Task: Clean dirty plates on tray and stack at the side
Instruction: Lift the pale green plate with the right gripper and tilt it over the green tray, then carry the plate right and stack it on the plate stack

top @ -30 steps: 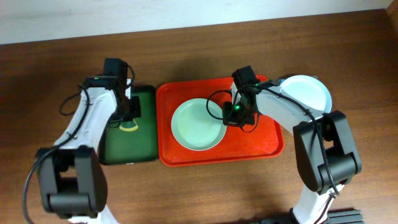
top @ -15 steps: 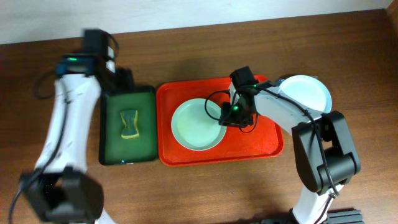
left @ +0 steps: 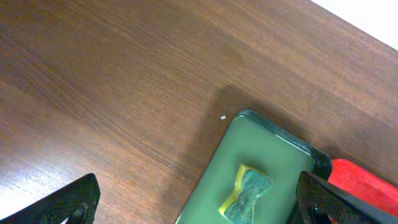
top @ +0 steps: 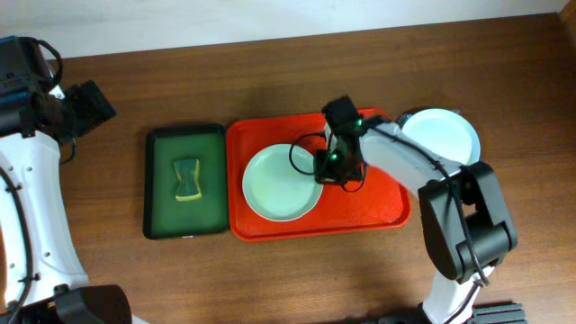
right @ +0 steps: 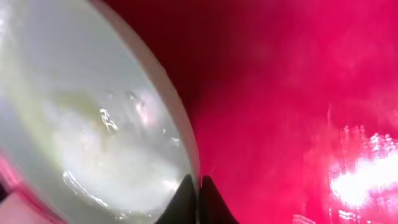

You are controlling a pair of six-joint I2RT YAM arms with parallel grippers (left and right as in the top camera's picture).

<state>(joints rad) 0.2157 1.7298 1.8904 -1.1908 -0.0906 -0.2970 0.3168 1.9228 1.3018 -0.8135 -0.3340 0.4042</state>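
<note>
A pale mint-green plate (top: 274, 184) lies in the left half of the red-orange tray (top: 378, 202). My right gripper (top: 329, 167) is shut on the plate's right rim. In the right wrist view the two dark fingertips (right: 186, 198) pinch the thin rim of the plate (right: 81, 124) over the red tray (right: 298, 93). Another pale plate (top: 441, 135) rests on the table beyond the tray's far right corner. My left gripper (top: 90, 103) is open at the far left, away from both trays. It (left: 198, 190) holds nothing.
A dark green tray (top: 211, 148) left of the red one holds a yellow-and-green sponge (top: 186, 178), seen also as sponge (left: 247, 194) between my spread left fingers. Bare wooden table lies around both trays.
My left gripper opened, left the sponge on the green tray and swung up and out to the far left. My right gripper closed on the plate's rim, and the plate slid slightly left.
</note>
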